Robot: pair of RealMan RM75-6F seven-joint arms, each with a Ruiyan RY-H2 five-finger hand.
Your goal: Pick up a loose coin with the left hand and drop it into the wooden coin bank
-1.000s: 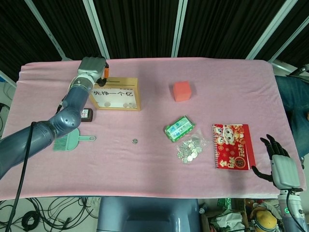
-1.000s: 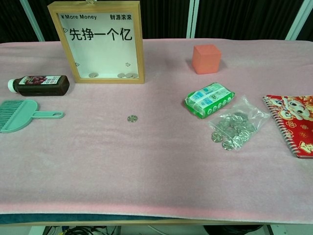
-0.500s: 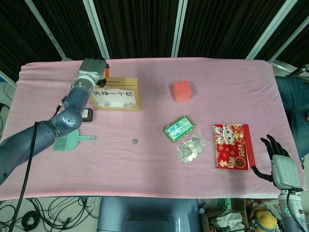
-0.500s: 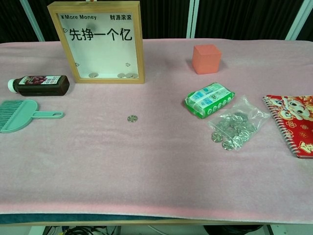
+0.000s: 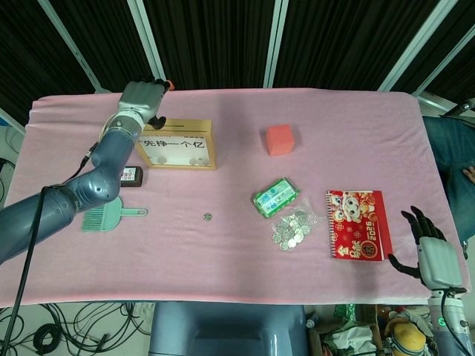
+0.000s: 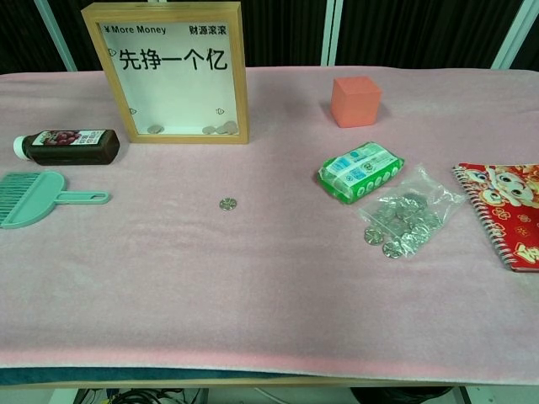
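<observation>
The wooden coin bank [image 5: 185, 125] [image 6: 241, 76] stands upright at the back left, with a few coins lying at its bottom behind the clear front. My left hand [image 5: 141, 98] hovers just behind the bank's top left corner, thumb and fingers apart, and I see nothing between them. It shows only in the head view. A single loose coin [image 5: 208, 216] [image 6: 227, 204] lies on the pink cloth in front of the bank. A clear bag of coins [image 5: 295, 226] [image 6: 408, 215] lies to the right. My right hand [image 5: 428, 252] hangs at the table's front right corner, fingers spread and empty.
A dark bottle [image 6: 67, 145] and a green brush [image 6: 34, 198] lie left of the bank. An orange cube [image 6: 355, 101], a green packet [image 6: 360, 171] and a red notebook [image 6: 505, 210] occupy the right half.
My left hand has lifted up and back from the bank's top edge, its fingers spreading. The coins at the bank's bottom right have shifted and look piled higher. The right hand has not moved.
</observation>
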